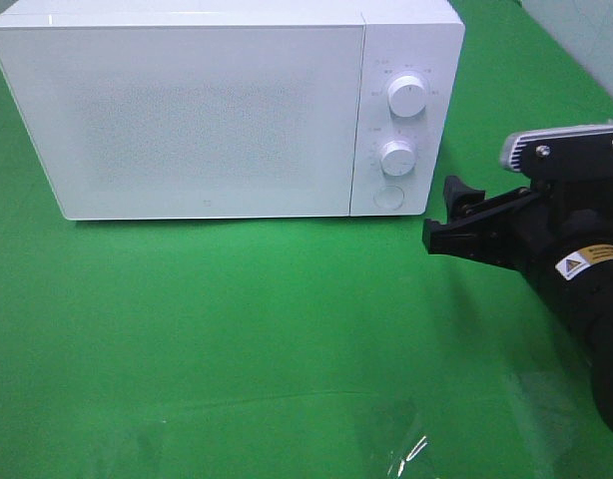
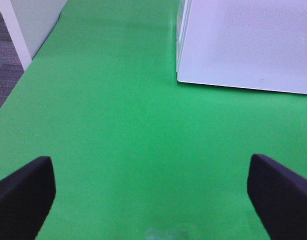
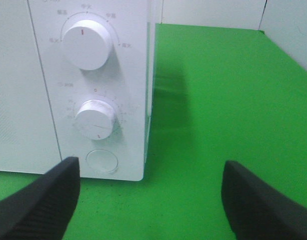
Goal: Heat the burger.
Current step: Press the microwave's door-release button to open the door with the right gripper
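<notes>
The burger is out of view in every frame. The white microwave (image 1: 187, 110) stands at the back of the green table with its door shut. It has an upper knob (image 1: 407, 96), a lower knob (image 1: 397, 158) and a round button (image 1: 390, 196). My right gripper (image 1: 441, 215) is open and empty, just right of and in front of the control panel. In the right wrist view the right gripper (image 3: 152, 200) faces the knobs (image 3: 96, 119) and the button (image 3: 101, 161). My left gripper (image 2: 152, 197) is open and empty over bare cloth, with the microwave's corner (image 2: 248, 45) ahead of it.
Green cloth (image 1: 237, 329) covers the table. A white panel (image 2: 28, 20) and grey floor (image 2: 3, 60) lie past the table's left edge. White walls (image 3: 208, 12) stand behind the table. A shiny crease (image 1: 411, 454) shows near the front edge.
</notes>
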`<move>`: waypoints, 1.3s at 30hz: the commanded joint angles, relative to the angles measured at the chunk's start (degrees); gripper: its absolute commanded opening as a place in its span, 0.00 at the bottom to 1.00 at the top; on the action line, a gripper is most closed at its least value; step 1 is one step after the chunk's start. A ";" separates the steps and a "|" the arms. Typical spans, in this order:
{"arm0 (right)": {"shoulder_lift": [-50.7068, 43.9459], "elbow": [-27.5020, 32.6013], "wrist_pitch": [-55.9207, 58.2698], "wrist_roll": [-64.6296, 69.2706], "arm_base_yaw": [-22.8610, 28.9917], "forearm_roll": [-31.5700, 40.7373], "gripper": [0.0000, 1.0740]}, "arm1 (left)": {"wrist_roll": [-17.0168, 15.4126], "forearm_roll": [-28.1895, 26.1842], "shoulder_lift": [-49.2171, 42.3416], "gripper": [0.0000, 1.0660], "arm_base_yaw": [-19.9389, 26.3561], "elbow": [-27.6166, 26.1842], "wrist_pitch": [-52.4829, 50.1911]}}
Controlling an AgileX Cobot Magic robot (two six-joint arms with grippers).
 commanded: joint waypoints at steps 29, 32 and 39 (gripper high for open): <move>14.21 -13.64 -3.04 0.00 -2.98 -3.38 0.71 | 0.00 -0.11 -0.80 0.90 0.11 0.11 0.00; 15.18 -15.64 -2.18 0.17 -4.64 -4.87 0.71 | 0.00 -0.11 -0.80 0.90 0.11 0.11 0.00; 15.30 -16.04 -1.66 2.98 -5.04 -5.04 0.71 | 0.00 -0.11 -0.80 0.90 0.11 0.11 0.00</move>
